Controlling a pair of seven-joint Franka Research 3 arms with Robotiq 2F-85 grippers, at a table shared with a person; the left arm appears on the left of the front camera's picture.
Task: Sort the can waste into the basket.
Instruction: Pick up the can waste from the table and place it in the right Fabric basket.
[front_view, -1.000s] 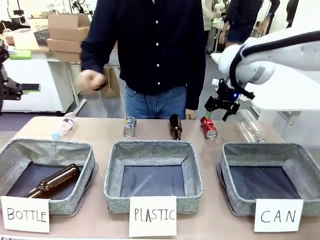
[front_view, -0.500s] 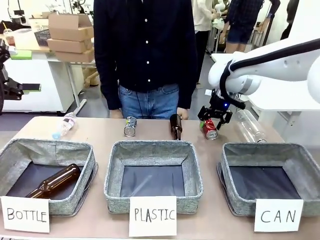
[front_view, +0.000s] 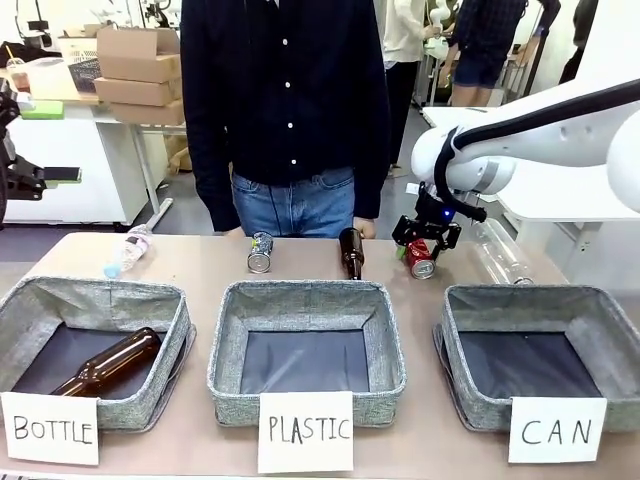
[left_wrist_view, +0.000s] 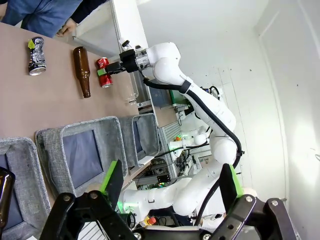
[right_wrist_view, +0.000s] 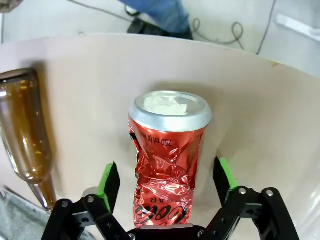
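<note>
The dented red can (front_view: 421, 262) lies on the table at the back right, and its silver top faces me in the right wrist view as red can (right_wrist_view: 167, 150). My right gripper (front_view: 425, 240) hangs over it, open, with one green pad on each side of the can and a gap between pads and metal; in its own view the right gripper (right_wrist_view: 166, 180) straddles the can. The silver-grey can (front_view: 260, 252) lies at the back centre-left. The basket marked "CAN" (front_view: 470, 400) sits at the front right. My left gripper (left_wrist_view: 171, 180) is open, high above the table, holding nothing.
A brown bottle (front_view: 350, 252) lies just left of the red can. A clear plastic bottle (front_view: 500, 250) lies to its right, another (front_view: 128, 250) at the back left. The "PLASTIC" basket (front_view: 225, 380) and "BOTTLE" basket (front_view: 175, 340) stand in front. A person stands at the far edge.
My right gripper has moved left and down until its fingers straddle the red can. The person's raised hand has dropped to the table's far edge.
</note>
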